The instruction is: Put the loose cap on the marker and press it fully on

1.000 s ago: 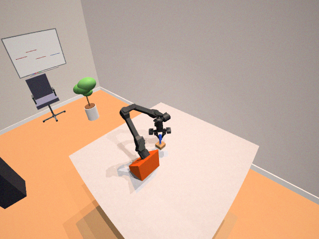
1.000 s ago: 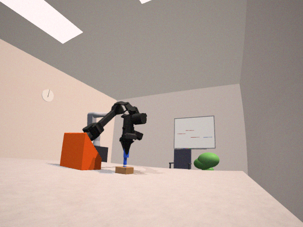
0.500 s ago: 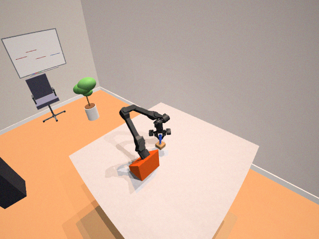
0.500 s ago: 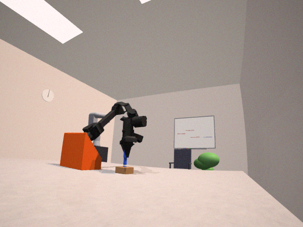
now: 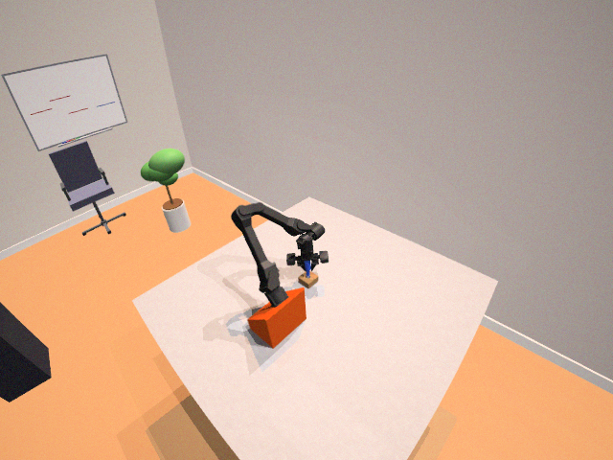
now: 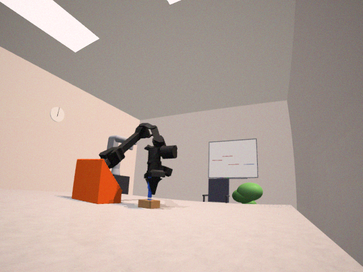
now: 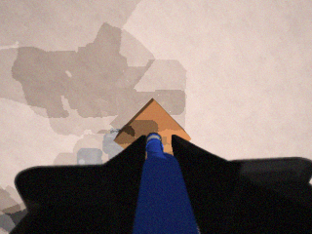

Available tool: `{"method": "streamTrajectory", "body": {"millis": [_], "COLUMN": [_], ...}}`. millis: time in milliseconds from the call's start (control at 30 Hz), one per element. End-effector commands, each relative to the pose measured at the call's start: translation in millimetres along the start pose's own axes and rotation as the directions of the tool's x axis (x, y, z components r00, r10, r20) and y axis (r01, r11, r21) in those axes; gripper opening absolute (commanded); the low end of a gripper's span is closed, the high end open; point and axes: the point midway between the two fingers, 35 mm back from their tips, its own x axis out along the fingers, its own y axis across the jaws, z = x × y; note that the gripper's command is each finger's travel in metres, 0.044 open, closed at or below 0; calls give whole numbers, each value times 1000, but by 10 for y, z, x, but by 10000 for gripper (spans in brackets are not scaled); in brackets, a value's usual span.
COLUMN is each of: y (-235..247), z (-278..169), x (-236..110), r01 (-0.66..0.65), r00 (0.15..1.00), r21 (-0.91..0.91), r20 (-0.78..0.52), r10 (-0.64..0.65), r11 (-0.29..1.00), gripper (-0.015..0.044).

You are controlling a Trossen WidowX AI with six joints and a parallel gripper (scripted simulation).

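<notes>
Walls: grey and beige; whiteboard (image 5: 66,101), clock (image 6: 57,113)
Floor: orange (image 5: 74,277)
Furniture: office chair (image 5: 81,180), potted plant (image 5: 168,190)
Light: ceiling panel (image 6: 55,24)

blue cap (image 7: 161,195), tan holder block (image 6: 148,203), black gripper (image 7: 159,141), orange base (image 5: 278,319), pale pink table (image 5: 375,356).
</notes>
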Motion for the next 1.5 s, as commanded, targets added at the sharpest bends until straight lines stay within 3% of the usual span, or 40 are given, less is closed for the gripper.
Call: {"method": "streamTrajectory", "body": {"millis": [0, 1467], "y": [16, 16], "z": [-50, -17], "x": [173, 323], "r01": [-16, -17], "r00": [999, 999], "r21": [6, 6], "r20": [-29, -27], "r10": [16, 18], "r11": [1000, 1000], "gripper": [0, 0]}}
